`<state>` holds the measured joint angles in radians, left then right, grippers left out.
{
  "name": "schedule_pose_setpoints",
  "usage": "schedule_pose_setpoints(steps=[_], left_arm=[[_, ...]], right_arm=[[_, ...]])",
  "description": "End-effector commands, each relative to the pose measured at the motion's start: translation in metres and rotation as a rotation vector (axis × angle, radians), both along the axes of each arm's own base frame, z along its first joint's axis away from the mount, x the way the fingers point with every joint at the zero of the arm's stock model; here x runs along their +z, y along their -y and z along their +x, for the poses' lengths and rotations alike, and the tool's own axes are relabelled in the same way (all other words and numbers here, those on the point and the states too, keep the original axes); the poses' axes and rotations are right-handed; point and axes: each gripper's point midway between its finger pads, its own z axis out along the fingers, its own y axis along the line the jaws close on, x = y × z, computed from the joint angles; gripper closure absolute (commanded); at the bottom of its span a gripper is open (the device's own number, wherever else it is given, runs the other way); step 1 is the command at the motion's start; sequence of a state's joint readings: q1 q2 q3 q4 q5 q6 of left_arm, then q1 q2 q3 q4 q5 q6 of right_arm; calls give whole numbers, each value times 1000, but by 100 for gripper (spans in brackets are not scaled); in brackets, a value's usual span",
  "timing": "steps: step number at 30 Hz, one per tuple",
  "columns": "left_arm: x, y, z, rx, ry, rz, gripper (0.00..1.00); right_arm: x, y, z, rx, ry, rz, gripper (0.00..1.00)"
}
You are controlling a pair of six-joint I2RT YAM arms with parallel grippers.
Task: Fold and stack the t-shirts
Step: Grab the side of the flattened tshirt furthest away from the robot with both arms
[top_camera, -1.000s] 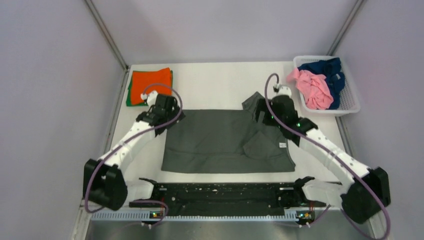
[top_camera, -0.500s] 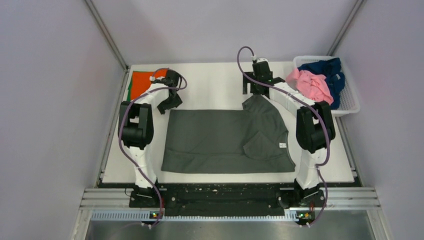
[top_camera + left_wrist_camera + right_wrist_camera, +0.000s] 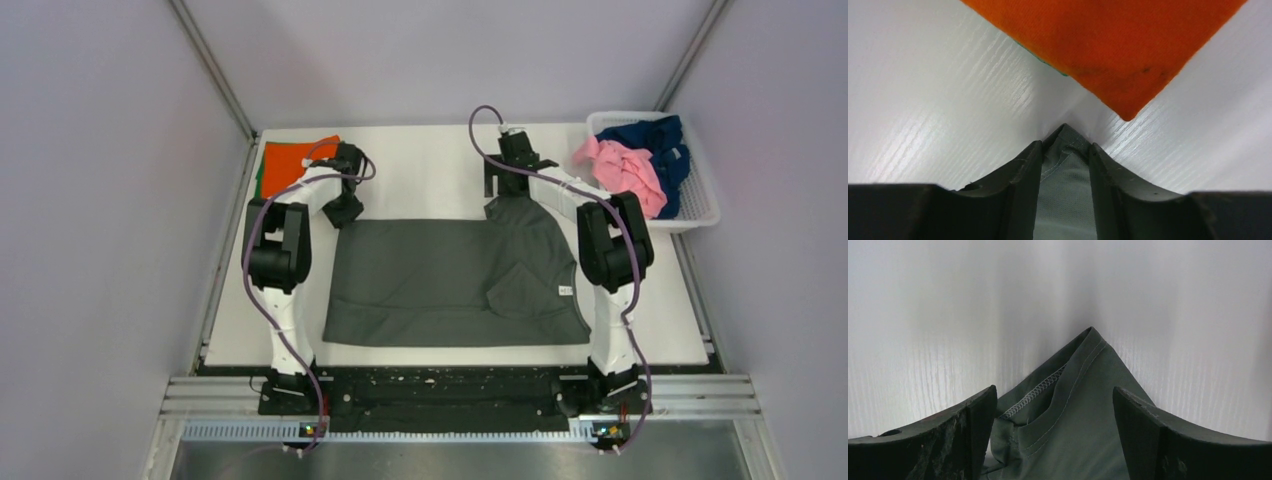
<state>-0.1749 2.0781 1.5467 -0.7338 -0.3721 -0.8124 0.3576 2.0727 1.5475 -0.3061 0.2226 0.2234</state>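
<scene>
Grey shirt (image 3: 440, 280) lies spread flat in the middle of the worktop (image 3: 420, 165), with a flap folded in on its right side. Both arms have swung out to its far edge in the last second! The left jaws are closing on the far-left corner, just beside the folded orange shirt (image 3: 290, 165). The right jaws stand wide apart around the far-right sleeve tip, not yet gripping. Once they close, a fold toward the near side looks likely.
</scene>
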Motion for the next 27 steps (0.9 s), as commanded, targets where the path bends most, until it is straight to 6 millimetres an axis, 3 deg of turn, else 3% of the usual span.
schedule_pose_setpoints(steps=[1,7,11,14,16,19,21,27], left_arm=[[-24,5,-15,9,-81,-35,58],[-20,6,-13,0,-79,-35,76],[-17,6,-11,-4,-75,-36,98],[-11,5,-9,-2,-59,-32,100],[-6,6,-7,-8,-45,-35,100],[10,6,-5,-7,2,-38,100],[19,5,-6,-4,34,-41,100],[40,8,-17,-3,119,-67,100]], right_arm=[[1,-5,13,-14,34,38,16],[-10,-6,18,-30,39,42,23],[-24,-1,24,-53,30,13,31],[-35,4,26,-77,4,-25,44],[-36,5,24,-87,-2,-28,63],[-22,10,21,-114,18,-27,92],[-5,12,19,-121,54,-18,100],[52,14,-5,-106,178,66,100]])
